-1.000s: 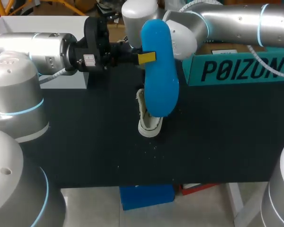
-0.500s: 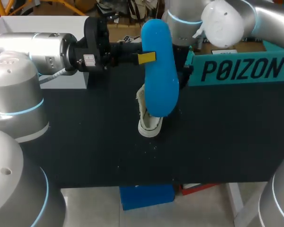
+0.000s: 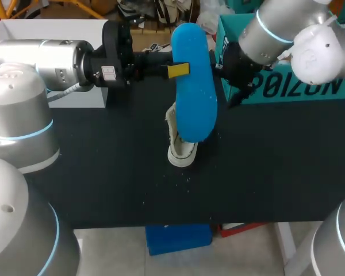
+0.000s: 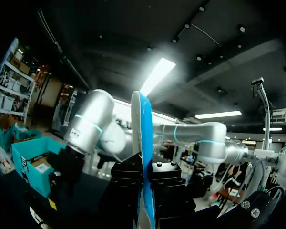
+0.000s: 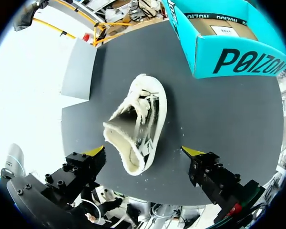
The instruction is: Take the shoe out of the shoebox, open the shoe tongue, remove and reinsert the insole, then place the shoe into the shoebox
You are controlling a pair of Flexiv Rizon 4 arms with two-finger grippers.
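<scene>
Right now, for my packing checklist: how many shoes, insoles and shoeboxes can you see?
Shoe: 1
Insole: 1
Shoebox: 1
Total: 3

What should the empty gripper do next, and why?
Probably the right gripper should lower and grip the shoe: it hangs open above it, while the left gripper holds the insole clear of the shoe, ready for reinserting.
</scene>
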